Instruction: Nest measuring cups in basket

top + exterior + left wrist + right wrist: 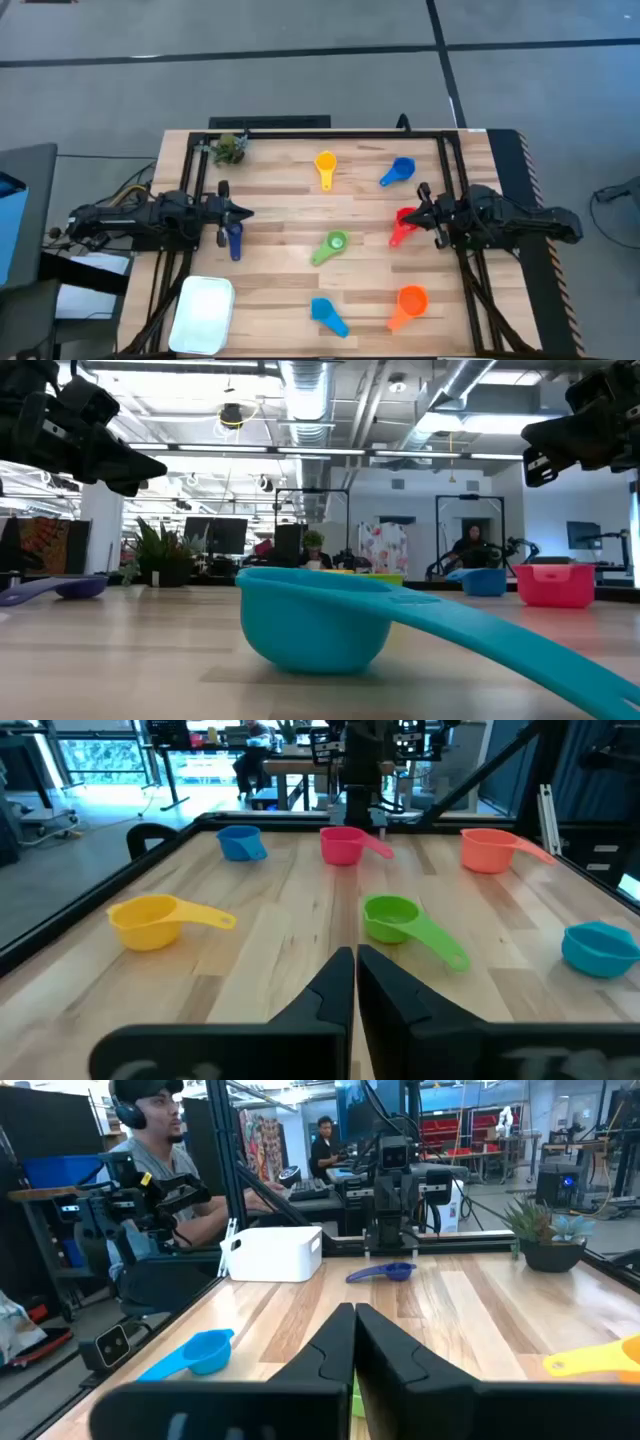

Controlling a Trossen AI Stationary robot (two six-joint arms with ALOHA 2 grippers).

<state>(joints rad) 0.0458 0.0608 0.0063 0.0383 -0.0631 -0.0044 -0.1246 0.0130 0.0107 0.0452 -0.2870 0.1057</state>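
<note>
Seven cups lie scattered (yellow (325, 163), blue (400, 169), red (403, 225), green (332, 244), orange (410, 301), light blue (325, 313), dark blue (234, 240)); one basket (203, 314) sits at the table's (280, 200) near-left corner. Left gripper (245, 212) and right gripper (418, 212) hover pressed together, empty, with the green cup on the table between them.

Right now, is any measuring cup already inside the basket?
No. In the high view the basket holds nothing, and the green cup and orange cup lie on the bare table.
</note>
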